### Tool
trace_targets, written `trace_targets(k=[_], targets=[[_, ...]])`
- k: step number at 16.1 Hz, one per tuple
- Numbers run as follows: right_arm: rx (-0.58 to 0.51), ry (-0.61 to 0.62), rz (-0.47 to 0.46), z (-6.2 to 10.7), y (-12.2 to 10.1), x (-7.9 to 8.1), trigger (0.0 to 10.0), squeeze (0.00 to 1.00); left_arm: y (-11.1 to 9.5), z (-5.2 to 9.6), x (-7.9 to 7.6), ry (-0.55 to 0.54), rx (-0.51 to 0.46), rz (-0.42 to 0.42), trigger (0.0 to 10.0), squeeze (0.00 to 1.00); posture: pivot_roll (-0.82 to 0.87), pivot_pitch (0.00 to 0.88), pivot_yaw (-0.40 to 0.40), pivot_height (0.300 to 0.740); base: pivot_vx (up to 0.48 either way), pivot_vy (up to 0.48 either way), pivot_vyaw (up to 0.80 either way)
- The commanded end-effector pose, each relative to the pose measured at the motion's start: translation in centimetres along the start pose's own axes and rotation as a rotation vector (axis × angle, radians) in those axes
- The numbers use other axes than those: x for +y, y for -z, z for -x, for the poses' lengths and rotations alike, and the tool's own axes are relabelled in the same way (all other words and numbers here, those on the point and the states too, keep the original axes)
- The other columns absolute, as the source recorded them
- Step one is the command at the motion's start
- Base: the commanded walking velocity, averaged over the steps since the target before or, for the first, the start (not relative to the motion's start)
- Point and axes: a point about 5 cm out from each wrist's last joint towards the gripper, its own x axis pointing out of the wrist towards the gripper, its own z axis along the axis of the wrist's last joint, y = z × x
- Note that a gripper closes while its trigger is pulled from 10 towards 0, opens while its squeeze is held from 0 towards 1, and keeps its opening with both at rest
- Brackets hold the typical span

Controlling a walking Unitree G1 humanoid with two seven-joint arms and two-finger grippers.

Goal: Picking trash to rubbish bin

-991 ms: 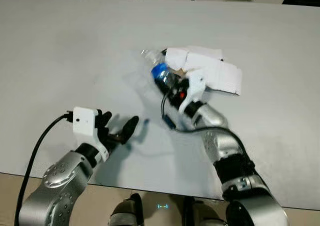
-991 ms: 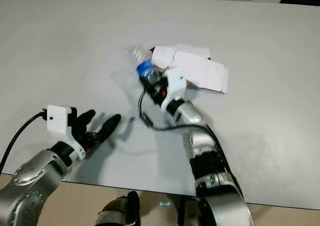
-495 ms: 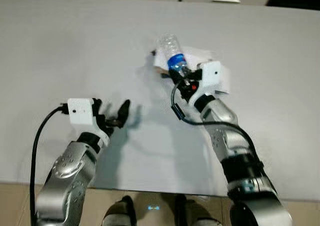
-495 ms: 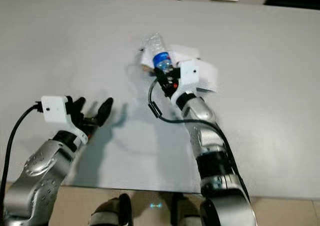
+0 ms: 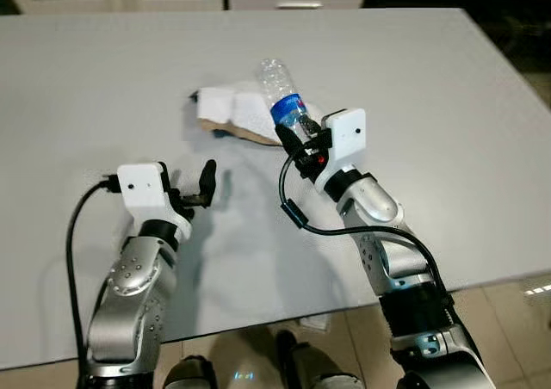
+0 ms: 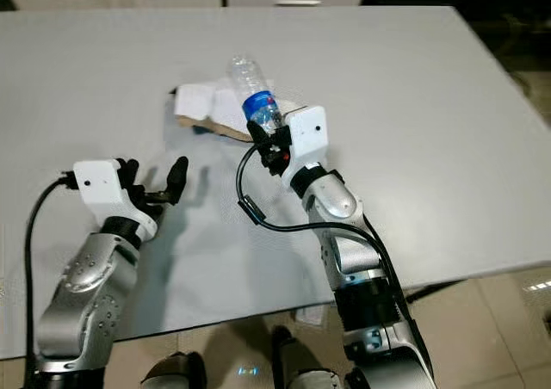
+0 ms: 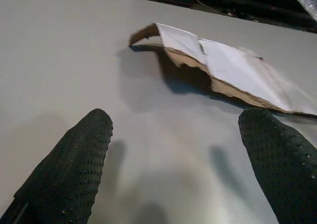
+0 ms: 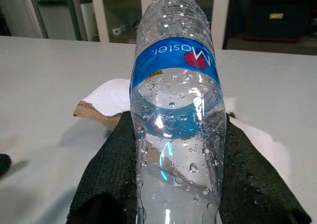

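Trash first, leftmost: your left gripper (image 5: 196,191) hovers with fingers spread wide, pointing at the torn cardboard (image 5: 231,115) just beyond on the table (image 5: 86,79). Your right gripper (image 5: 300,141) clamps the bottle (image 5: 284,103), raised, tilted up and away.

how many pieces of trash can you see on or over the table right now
2: a plastic bottle held up in the right gripper, and a torn cardboard piece lying on the table behind it.
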Motion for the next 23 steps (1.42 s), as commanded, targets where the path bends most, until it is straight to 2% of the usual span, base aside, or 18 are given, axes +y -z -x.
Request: trace_targets(k=[1,6,12,17,23], targets=[[0.012,0.002,0.008,0.4,0.1,0.1,10.0,0.00,0.4,0.1,-0.1,-0.010,0.005,0.005,10.0,0.00,-0.07,0.160,-0.063,0.740,0.000,0.000,-0.80],[0.024,-0.003,0.027,0.4,-0.1,0.1,10.0,0.00,0.6,-0.3,0.2,-0.033,-0.004,0.015,10.0,0.00,-0.08,0.155,-0.072,0.740,0.000,0.000,-0.80],[0.041,0.002,0.036,0.6,0.0,0.0,10.0,0.00,0.9,-0.3,1.6,-0.130,0.000,0.002,10.0,0.00,-0.08,0.163,-0.077,0.740,0.000,0.000,-0.79],[0.048,0.018,0.037,0.8,0.1,-0.2,10.0,0.00,-1.0,-0.6,2.0,-0.137,-0.074,-0.072,10.0,0.00,-0.09,0.174,-0.071,0.740,0.000,0.000,-0.79],[0.053,0.027,0.028,1.1,0.3,0.0,10.0,0.00,-0.4,-0.6,3.3,-0.183,-0.031,-0.042,10.0,0.00,-0.08,0.191,-0.059,0.740,0.000,0.000,-0.42]])
